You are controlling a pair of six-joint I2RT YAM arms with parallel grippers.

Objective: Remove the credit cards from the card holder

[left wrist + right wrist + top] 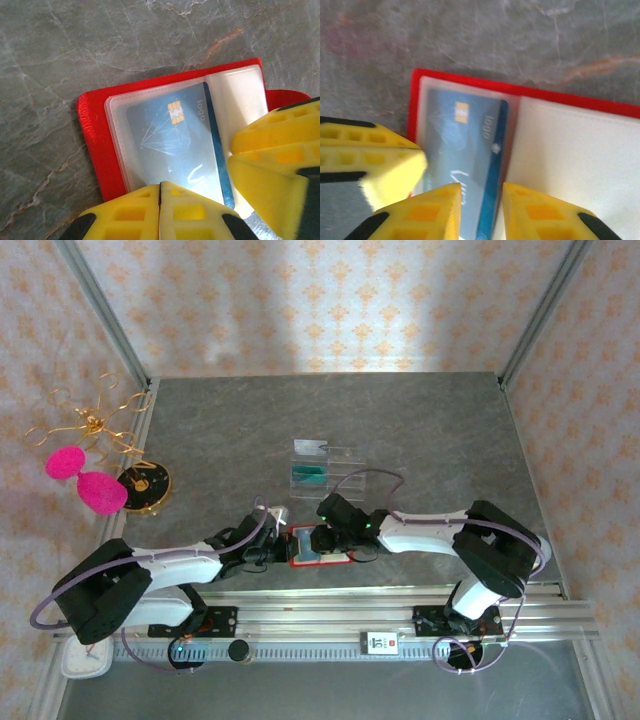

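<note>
the card holder (318, 550) is lying open on the table (420, 430) between the two arms, with a dark blue card (170, 145) sitting in its clear sleeve (235, 95). the left claw (160, 212) is showing its fingers pressed together at the sleeve's near edge; whether anything thin is caught between them i cannot tell. the right claw (480, 192) is spread, straddling the card's long free edge.

to do this step well, the right claw should be closing on the card alone, not the sleeve film, and sliding it straight out of the slot. the left should be pinning the holder flat so it is not lifting along. a tilted pull is likely jamming a corner.

the overhead view is adding a clear tray (345, 455) farther back with a teal card (308, 475) in it. the wrist views are supplying the chip, the sleeve and the finger gap, which are too small to tell from above.
</note>
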